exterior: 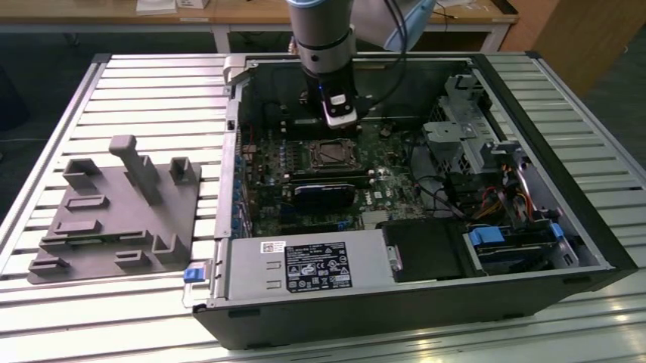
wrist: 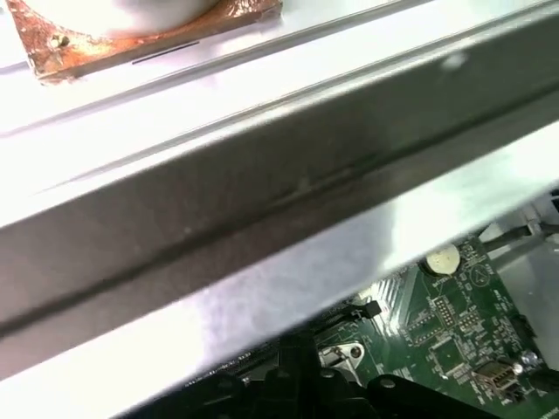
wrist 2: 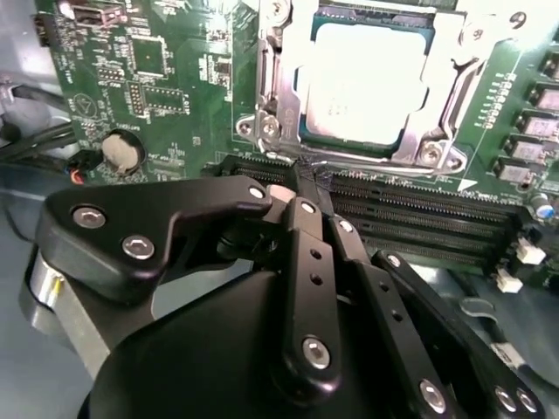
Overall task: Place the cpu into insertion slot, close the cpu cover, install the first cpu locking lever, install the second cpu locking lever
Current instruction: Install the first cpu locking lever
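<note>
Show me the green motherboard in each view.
Exterior view: motherboard lies inside the open computer case.
Second wrist view: motherboard surrounds the cpu cover.
First wrist view: motherboard lies beyond the metal edge.
Shared landmark: the coin battery, in both wrist views.

We log: cpu [wrist 2: 365,80] seated in insertion slot [wrist 2: 307,133], cpu cover [wrist 2: 456,48] framing it; gripper [wrist 2: 307,188] fingertips together at memory slots [wrist 2: 419,205].
</note>
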Tool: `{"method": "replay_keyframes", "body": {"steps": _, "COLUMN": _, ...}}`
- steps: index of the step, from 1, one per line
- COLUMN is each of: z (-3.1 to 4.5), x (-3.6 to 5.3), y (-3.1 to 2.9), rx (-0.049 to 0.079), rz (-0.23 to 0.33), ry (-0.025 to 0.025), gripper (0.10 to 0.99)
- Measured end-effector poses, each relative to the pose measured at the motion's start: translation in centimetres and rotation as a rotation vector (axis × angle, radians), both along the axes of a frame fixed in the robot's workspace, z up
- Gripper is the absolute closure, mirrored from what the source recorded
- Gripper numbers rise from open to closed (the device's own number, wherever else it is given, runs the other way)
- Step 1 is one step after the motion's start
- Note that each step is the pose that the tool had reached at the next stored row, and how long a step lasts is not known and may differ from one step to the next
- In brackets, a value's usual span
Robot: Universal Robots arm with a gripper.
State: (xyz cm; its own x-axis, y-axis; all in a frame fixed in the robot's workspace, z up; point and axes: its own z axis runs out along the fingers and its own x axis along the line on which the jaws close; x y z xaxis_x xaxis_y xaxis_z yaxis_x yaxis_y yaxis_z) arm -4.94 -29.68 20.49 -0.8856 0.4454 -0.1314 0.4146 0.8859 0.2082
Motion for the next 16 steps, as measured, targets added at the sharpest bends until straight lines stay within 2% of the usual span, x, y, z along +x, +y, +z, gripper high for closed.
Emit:
{"method": "replay_keyframes", "body": {"steps": 9, "z": 1.46, "x": 0.0, "y": 0.0, "rx": 0.0, "rz": -0.001, "ry": 0.0001, "gripper": 0.98}}
{"method": "replay_keyframes", "body": {"steps": 16, "z": 1.58, "x": 0.0, "y": 0.0, "rx": 0.0, "rz": -0.001, "ry": 0.0001, "gripper": 0.98}}
